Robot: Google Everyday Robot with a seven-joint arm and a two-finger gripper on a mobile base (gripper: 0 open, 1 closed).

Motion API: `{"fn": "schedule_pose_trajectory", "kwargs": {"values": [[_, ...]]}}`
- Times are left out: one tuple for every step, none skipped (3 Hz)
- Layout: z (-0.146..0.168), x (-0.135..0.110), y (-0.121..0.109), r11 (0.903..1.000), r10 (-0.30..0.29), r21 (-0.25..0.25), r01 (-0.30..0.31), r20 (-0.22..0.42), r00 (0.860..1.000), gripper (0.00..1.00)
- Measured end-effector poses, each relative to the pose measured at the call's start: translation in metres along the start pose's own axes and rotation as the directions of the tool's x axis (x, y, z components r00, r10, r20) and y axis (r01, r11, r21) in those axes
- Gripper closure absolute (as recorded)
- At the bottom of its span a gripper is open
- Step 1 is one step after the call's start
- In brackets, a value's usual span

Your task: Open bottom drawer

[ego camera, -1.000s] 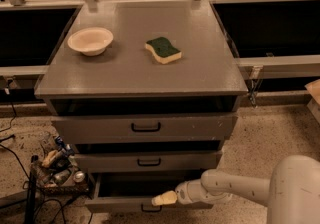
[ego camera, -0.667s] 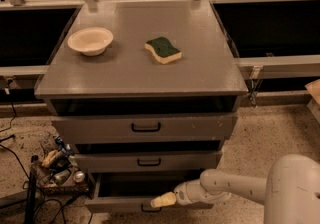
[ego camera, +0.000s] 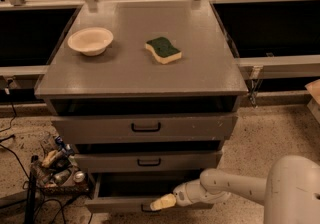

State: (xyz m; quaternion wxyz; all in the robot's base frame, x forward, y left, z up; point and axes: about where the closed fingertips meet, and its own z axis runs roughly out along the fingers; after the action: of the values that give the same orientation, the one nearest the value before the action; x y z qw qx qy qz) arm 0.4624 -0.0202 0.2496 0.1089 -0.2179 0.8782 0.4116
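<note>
The grey cabinet has three drawer fronts stepped outward toward the floor. The bottom drawer (ego camera: 112, 203) is pulled out the farthest, and its dark plain inside shows behind the front panel. Its small black handle (ego camera: 147, 211) peeks out just left of my gripper (ego camera: 161, 202), whose pale yellow fingertips sit at the handle. My white arm (ego camera: 235, 188) reaches in from the lower right. The middle drawer (ego camera: 147, 162) and top drawer (ego camera: 145, 128) stand slightly out too.
A cream bowl (ego camera: 90, 41) and a green-and-yellow sponge (ego camera: 163, 50) rest on the cabinet top (ego camera: 200, 68). A crate of small clutter (ego camera: 57, 168) and cables lie on the floor at the left. Speckled floor spreads to the right.
</note>
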Motion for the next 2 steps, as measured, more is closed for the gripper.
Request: {"fn": "schedule_pose_trajectory", "kwargs": {"values": [[-0.001, 0.002, 0.002, 0.9999, -0.008, -0.013, 0.008, -0.002, 1.000, 0.00], [-0.004, 0.018, 0.003, 0.9994, -0.013, -0.031, 0.013, -0.008, 1.000, 0.00]]}}
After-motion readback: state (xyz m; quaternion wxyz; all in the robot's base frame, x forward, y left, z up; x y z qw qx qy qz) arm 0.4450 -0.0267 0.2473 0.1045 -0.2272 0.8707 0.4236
